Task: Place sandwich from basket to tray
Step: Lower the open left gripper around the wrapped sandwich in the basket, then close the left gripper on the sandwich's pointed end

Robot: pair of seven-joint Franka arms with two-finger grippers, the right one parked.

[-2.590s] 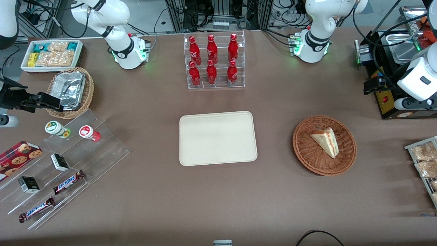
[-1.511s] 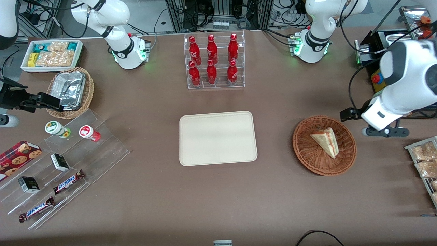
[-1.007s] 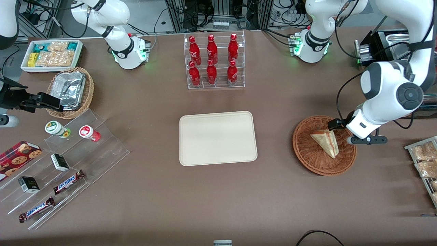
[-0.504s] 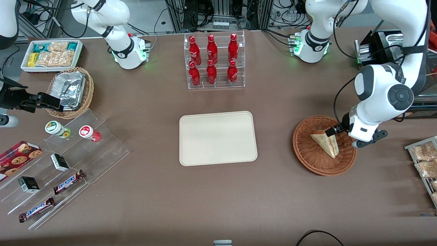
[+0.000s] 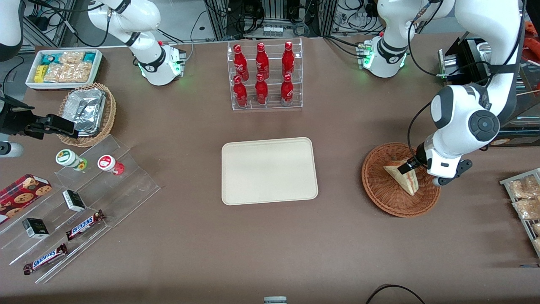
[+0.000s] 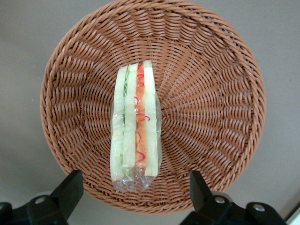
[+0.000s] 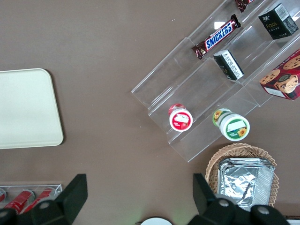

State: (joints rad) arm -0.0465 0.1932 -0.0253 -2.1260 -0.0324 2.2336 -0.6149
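Front view: the gripper (image 5: 408, 165) hangs over the wedge-shaped sandwich (image 5: 403, 178) in the round woven basket (image 5: 382, 192); the smooth cream tray (image 5: 268, 170) lies well apart. Wrist view: fingers (image 6: 70, 187) spread wide, the wrapped sandwich (image 6: 136, 126) between them, untouched

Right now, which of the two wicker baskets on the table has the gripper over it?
The reddish-brown basket holding the sandwich, at the working arm's end; the open gripper hangs above it. The lighter tan basket holds foil containers.
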